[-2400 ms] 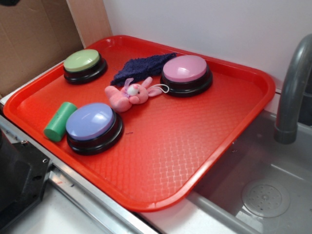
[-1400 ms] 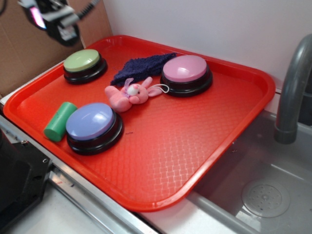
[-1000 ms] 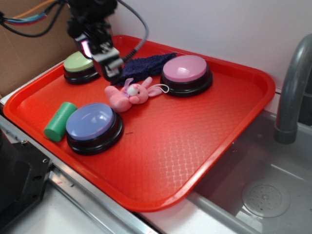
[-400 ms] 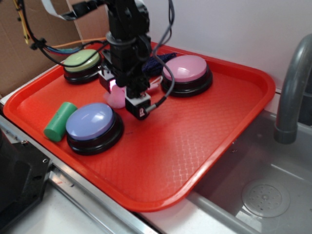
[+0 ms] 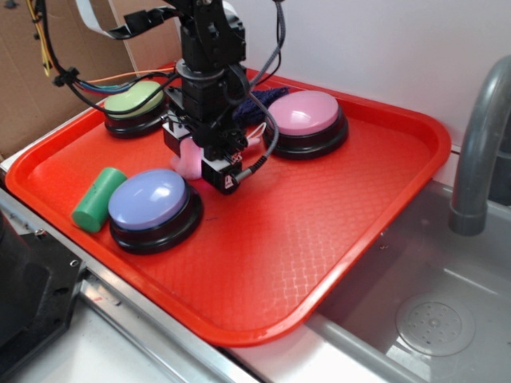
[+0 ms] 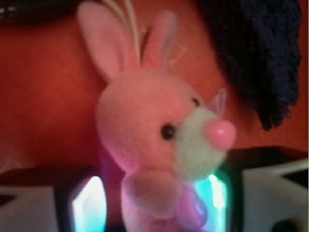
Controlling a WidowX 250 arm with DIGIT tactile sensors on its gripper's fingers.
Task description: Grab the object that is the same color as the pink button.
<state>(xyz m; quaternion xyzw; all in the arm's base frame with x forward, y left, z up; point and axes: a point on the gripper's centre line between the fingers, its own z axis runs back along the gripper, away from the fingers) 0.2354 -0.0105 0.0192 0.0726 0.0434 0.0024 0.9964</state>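
The object, a small pink plush bunny [image 6: 145, 121] with a white face patch and long ears, lies on the red tray [image 5: 319, 231]. In the exterior view only a bit of the bunny [image 5: 189, 162] shows under the arm. My gripper [image 6: 153, 205] is lowered over it and open, one finger on each side of the bunny's body, with its lit pads [image 6: 89, 203] close to the plush. In the exterior view the gripper [image 5: 201, 159] stands left of the pink button [image 5: 302, 112], which sits at the back of the tray.
A dark blue fuzzy cloth [image 6: 256, 53] lies just beyond the bunny. A green-topped button [image 5: 132, 100], a lavender-topped button [image 5: 148, 199] and a green cylinder [image 5: 97, 198] occupy the tray's left side. A grey faucet [image 5: 479, 144] and sink [image 5: 431, 319] are at the right.
The arm came in from the upper left and dropped down over the bunny, now covering most of it. The bunny, buttons and cloth have not moved.
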